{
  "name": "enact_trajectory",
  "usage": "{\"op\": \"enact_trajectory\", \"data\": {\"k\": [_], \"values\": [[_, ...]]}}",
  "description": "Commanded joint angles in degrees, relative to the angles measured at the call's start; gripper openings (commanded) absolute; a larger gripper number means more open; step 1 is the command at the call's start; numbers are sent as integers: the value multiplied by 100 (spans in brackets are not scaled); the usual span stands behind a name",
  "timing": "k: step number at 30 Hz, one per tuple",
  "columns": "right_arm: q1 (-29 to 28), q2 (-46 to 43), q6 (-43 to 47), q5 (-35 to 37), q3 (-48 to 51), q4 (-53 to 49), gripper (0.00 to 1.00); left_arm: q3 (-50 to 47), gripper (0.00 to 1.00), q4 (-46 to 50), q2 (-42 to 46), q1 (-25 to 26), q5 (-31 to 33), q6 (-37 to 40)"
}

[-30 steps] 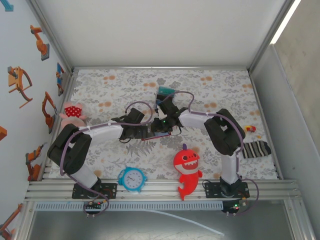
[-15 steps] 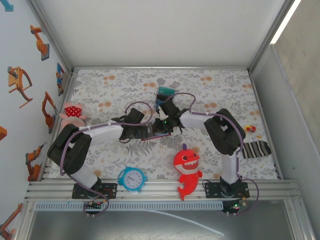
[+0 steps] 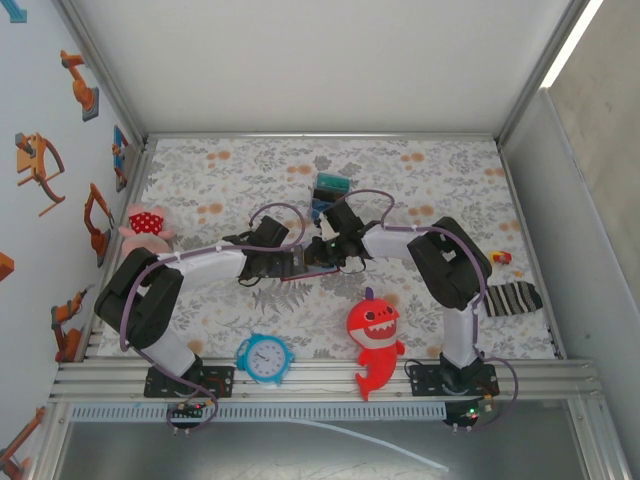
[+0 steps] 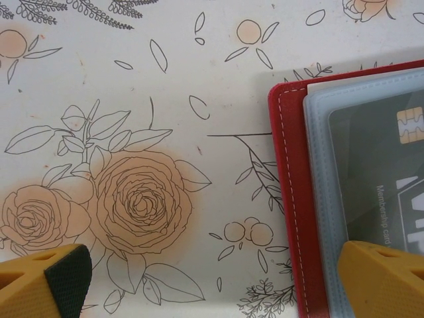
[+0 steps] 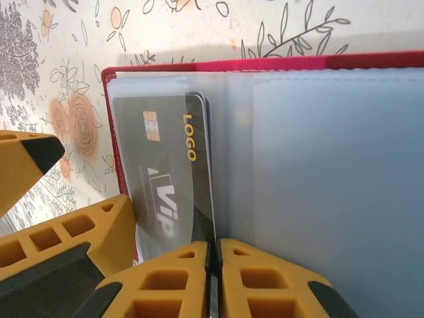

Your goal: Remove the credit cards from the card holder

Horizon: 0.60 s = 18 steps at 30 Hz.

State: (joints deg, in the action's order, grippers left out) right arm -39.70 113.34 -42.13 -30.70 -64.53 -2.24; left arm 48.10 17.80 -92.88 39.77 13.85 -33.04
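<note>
The card holder [image 5: 159,66] lies open on the flowered cloth, dark red outside with pale blue-grey sleeves [image 5: 318,165]. A dark credit card [image 5: 165,165] marked LOGO and VIP sits in its left pocket. My right gripper [image 5: 213,265] is shut on that card's near edge. My left gripper [image 4: 215,285] stands open, one fingertip [image 4: 384,278] resting on the holder's sleeve beside its red border [image 4: 288,199], the other over bare cloth. In the top view both grippers meet mid-table, the left [image 3: 298,262] and the right [image 3: 320,250]. A teal card [image 3: 330,183] and a blue card [image 3: 317,207] lie just behind them.
A red shark toy [image 3: 375,335] and a blue alarm clock [image 3: 265,357] sit near the front rail. A pink plush [image 3: 147,225] lies at the left edge. At the right are a striped sock [image 3: 510,297] and a small toy [image 3: 502,258].
My right gripper's jaws have closed onto the dark card's edge. The left arm has stayed still and open.
</note>
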Motion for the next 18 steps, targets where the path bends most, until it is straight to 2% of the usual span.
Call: {"op": "enact_trajectory", "data": {"k": [1, 5, 18], "values": [[-54, 127, -63, -261, 48, 172, 7, 66, 97, 170, -139, 50, -76, -57], [-42, 86, -72, -180, 95, 163, 0, 77, 97, 187, -145, 54, -67, -45], [101, -284, -146, 10, 396, 365, 0, 77, 97, 320, -83, 56, 68, -60]]}}
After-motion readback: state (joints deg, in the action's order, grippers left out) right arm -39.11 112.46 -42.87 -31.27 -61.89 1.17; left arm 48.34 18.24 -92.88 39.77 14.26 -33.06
